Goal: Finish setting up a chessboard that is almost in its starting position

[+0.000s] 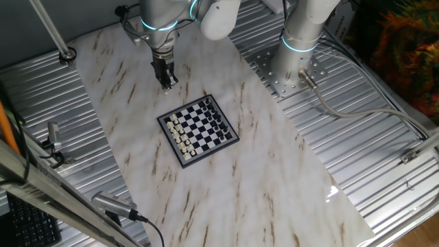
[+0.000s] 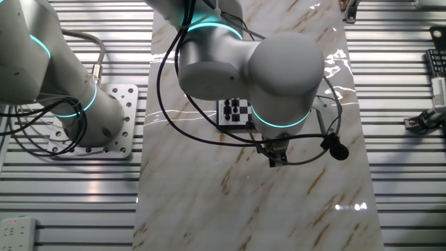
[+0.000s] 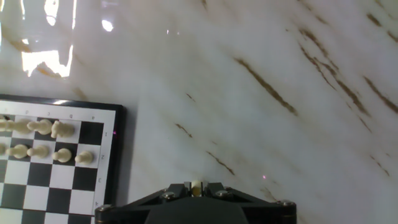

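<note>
My gripper (image 1: 167, 83) low over the marble-patterned tabletop (image 1: 274, 171), fingers pinched on a tiny cream piece (image 3: 196, 186), chessboard (image 1: 199, 130) to my left, ribbed metal bench (image 1: 357, 89) all around

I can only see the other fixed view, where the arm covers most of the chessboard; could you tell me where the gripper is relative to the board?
Observer: The gripper is off the chessboard, low over the marble table beyond one corner.
Operator: Thank you. Is it carrying anything?
Observer: The hand view shows a small cream piece between the fingertips.
Operator: Is there a gap on the board for it?
Observer: Yes. In the hand view the black corner square at the end of the cream pieces back row is empty. The black pieces line the opposite edge.
</note>
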`<action>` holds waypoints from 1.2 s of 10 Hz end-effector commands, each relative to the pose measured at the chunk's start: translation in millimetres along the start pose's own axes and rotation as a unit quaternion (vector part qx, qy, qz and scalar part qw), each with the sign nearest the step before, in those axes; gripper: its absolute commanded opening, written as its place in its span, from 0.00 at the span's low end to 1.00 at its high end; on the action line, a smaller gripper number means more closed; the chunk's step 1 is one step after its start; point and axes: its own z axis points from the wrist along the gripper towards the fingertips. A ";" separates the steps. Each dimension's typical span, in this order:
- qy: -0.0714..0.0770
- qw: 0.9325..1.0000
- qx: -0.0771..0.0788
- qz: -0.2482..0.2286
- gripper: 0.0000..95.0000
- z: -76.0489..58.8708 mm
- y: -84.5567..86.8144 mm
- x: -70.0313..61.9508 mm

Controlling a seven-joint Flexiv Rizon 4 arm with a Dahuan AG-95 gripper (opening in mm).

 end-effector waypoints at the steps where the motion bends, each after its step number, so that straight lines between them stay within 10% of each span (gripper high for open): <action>1: 0.001 1.000 -0.001 -0.002 0.00 -5.9 -0.7 -3.6; 12: 0.002 1.000 -0.006 -0.011 0.00 -24.2 22.9 -49.7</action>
